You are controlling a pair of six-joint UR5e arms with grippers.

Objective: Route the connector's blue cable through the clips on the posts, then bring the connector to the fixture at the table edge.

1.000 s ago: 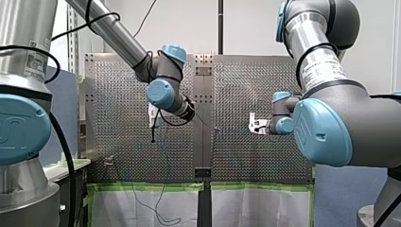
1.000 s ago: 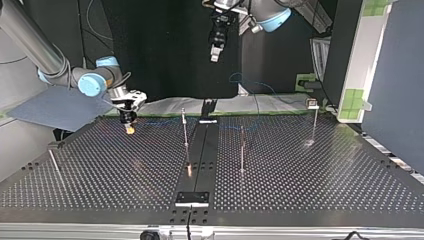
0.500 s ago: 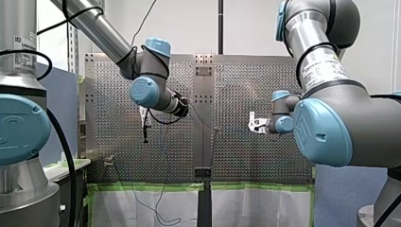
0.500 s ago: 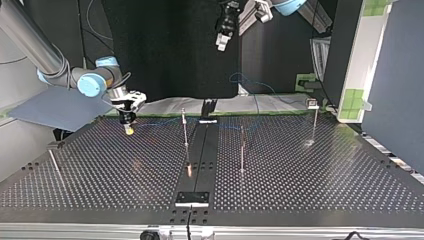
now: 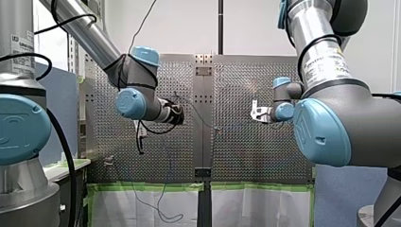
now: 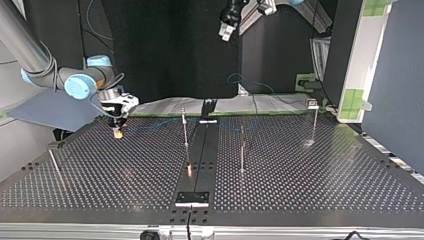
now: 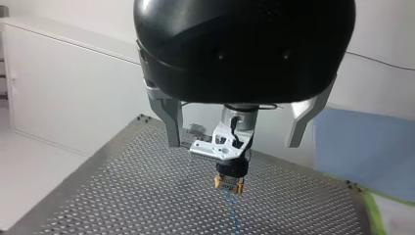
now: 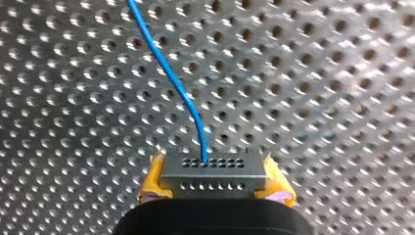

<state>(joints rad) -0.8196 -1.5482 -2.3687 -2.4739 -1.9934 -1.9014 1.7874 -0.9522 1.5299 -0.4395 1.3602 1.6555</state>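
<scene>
- Over the perforated table [image 6: 300, 180], my left arm [image 5: 94, 38] is held high and well clear. This is probably to leave the other arm room to work.
- Left gripper [image 6: 226, 34]: metal fingers [image 7: 172, 120] spread wide with nothing between them. It looks down at the other gripper, far ahead of it.
- Right gripper [image 6: 117, 131]: low, just above the table surface and clamped on the connector [image 8: 213, 171]. My guess is it stays low so the cable can be led to the posts [image 6: 184, 127], which stand off to its side.
- The connector sits squarely between the yellow pads [image 8: 154, 178], with its hole face pointing away from the wrist so the cable exits freely.
- Blue cable [image 8: 171, 78]: leaves the connector's face and trails ahead of the right gripper over the table. I cannot tell whether it sits in any clip, so routing looks barely started.
- Versus a second ago, the left arm has swung outward and its gripper has lifted higher, still open.
- The right gripper has shifted slightly away from the posts, with the same grip on the connector.
</scene>
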